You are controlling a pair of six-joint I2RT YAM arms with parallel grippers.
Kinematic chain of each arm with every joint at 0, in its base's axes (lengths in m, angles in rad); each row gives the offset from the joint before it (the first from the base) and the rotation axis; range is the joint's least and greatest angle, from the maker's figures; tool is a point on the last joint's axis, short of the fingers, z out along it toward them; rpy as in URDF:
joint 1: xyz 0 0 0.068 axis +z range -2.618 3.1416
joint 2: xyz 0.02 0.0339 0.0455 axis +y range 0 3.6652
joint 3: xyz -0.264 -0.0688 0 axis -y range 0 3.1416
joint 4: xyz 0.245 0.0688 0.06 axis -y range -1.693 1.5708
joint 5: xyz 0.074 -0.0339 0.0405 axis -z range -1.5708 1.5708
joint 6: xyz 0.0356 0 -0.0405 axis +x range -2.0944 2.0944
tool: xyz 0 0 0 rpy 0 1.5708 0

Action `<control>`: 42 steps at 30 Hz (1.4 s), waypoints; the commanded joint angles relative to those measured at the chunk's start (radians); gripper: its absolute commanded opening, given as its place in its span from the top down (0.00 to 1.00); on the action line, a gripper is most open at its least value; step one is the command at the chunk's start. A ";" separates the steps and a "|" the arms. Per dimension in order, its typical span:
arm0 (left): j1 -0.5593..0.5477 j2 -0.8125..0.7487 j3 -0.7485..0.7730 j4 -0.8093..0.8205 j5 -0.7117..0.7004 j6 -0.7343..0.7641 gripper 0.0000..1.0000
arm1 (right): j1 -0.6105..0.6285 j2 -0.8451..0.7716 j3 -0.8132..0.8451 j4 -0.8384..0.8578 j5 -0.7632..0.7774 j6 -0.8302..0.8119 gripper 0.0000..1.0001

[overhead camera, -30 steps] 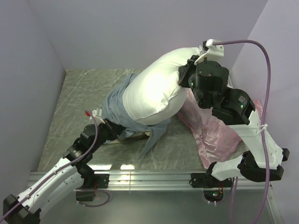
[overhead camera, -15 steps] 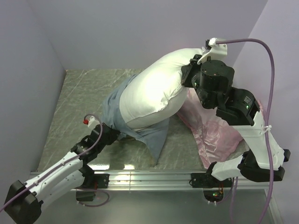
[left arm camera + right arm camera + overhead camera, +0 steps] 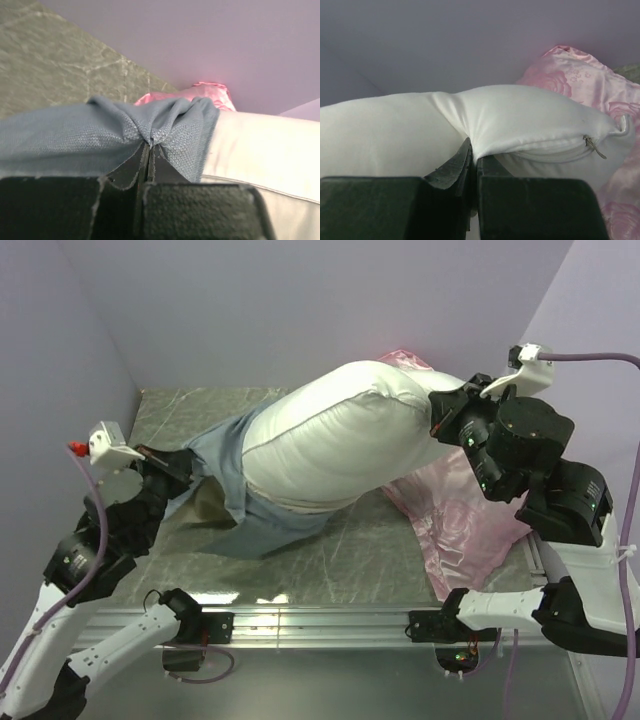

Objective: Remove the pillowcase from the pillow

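Observation:
The white pillow [image 3: 330, 440] is stretched across the middle of the table, lifted between the two arms. Its left end is still inside the grey-blue pillowcase [image 3: 235, 480]. My left gripper [image 3: 178, 466] is shut on a bunched fold of the pillowcase [image 3: 150, 131] at the left. My right gripper [image 3: 437, 418] is shut on a pinch of the pillow's fabric [image 3: 475, 140] at its right end, near the zip [image 3: 594, 146]. The pillow [image 3: 270, 150] also shows to the right in the left wrist view.
A pink rose-patterned satin cloth [image 3: 465, 520] lies under and behind the white pillow at the right; it shows in the right wrist view [image 3: 580, 75] too. Lilac walls [image 3: 300, 300] close the back and sides. A metal rail [image 3: 330, 620] runs along the near edge.
The left gripper pulled the pillowcase left and up, away from the pillow. The right gripper pulled the pillow right. More white pillow is bared, and the pink cloth shows behind.

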 commanded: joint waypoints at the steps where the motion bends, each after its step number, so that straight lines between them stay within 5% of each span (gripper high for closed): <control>1: 0.004 0.079 0.139 -0.078 -0.059 0.179 1.00 | 0.020 0.024 0.027 -0.006 0.067 0.032 1.00; 6: 0.006 0.282 0.500 -0.169 -0.023 0.335 1.00 | 0.042 0.156 0.106 -0.158 0.038 0.072 1.00; 10: 0.018 0.556 0.695 -0.190 0.052 0.430 1.00 | 0.042 0.218 0.015 -0.221 0.000 0.137 1.00; 15: 0.286 0.783 0.932 -0.200 0.475 0.388 1.00 | 0.033 0.189 -0.211 -0.173 -0.005 0.212 1.00; 17: 0.288 0.857 0.985 -0.219 0.555 0.383 1.00 | 0.011 0.193 -0.297 -0.156 -0.008 0.218 1.00; 20: 0.290 0.894 0.965 -0.184 0.602 0.368 1.00 | -0.087 0.219 -0.407 -0.077 -0.135 0.201 1.00; 26: 0.317 0.879 0.651 -0.053 0.689 0.363 1.00 | -0.211 0.253 -0.575 0.078 -0.316 0.181 1.00; 33: 0.355 0.923 0.555 0.007 0.764 0.355 0.97 | -0.344 0.222 -0.543 0.129 -0.502 0.146 0.55; 38: 0.355 1.026 0.641 -0.050 0.758 0.366 0.99 | -0.343 0.092 -0.493 0.170 -0.505 0.137 0.42; 42: 0.355 1.097 0.739 -0.093 0.738 0.352 0.99 | -0.294 -0.119 -0.665 0.432 -0.654 0.080 0.36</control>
